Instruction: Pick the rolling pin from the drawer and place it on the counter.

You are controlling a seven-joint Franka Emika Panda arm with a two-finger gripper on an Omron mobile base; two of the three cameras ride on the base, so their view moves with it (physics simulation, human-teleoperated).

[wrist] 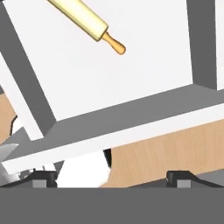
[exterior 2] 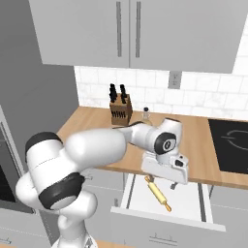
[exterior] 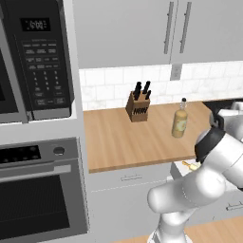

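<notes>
Wood-grain counter [exterior 2: 201, 140] runs behind the pulled-out white drawer [exterior 2: 164, 215], where you see the rolling pin [exterior 2: 158, 193] lying flat on the pale floor, at eleven o'clock in your hand view, with the gripper [exterior 2: 167, 181] hovering above it, fingers spread and holding nothing.

I am seeing everything evenly and brightly lit, rendered crisp without glare or blur; my arm [exterior 2: 92, 145] is casting only faint, soft shadows.

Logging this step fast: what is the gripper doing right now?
Gripper: open, holding nothing, above the open white drawer; the slim yellowish-wood rolling pin lies inside, untouched.
</notes>
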